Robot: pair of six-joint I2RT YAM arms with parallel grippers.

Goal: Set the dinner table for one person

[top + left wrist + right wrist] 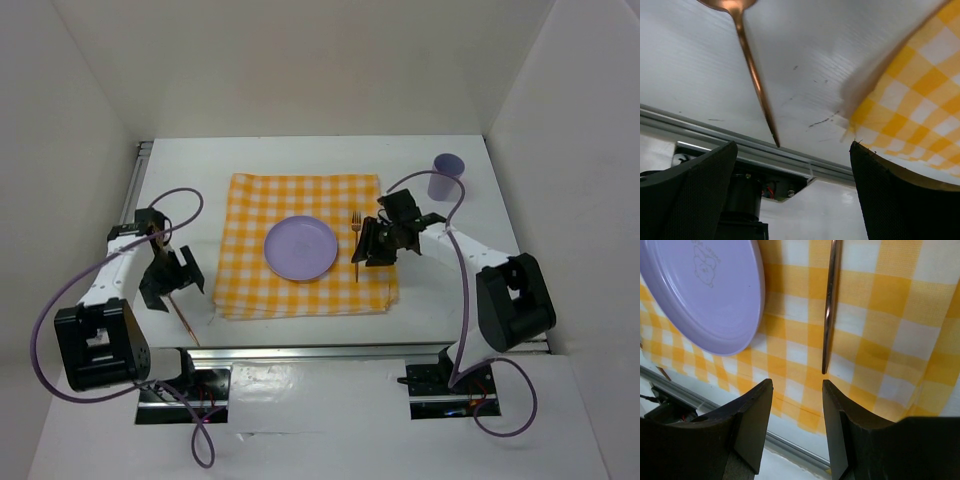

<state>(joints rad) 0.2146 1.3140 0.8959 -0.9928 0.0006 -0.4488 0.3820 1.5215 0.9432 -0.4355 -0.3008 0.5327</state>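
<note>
White dinner table [430, 300] runs longest left to right; fork [356, 250] tines point away.

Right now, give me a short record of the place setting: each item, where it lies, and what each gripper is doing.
table: white dinner table
cloth: yellow-and-white checked cloth, spread mid-table
plate: purple plate, centred on the cloth
fork: copper fork, on the cloth right of the plate, tines pointing away from the arms
cup: purple cup, on bare table off the cloth's far right corner
utensil: copper utensil, on bare table left of the cloth
left gripper: open, empty, over that utensil's handle
right gripper: open, empty, at the fork's handle end
</note>
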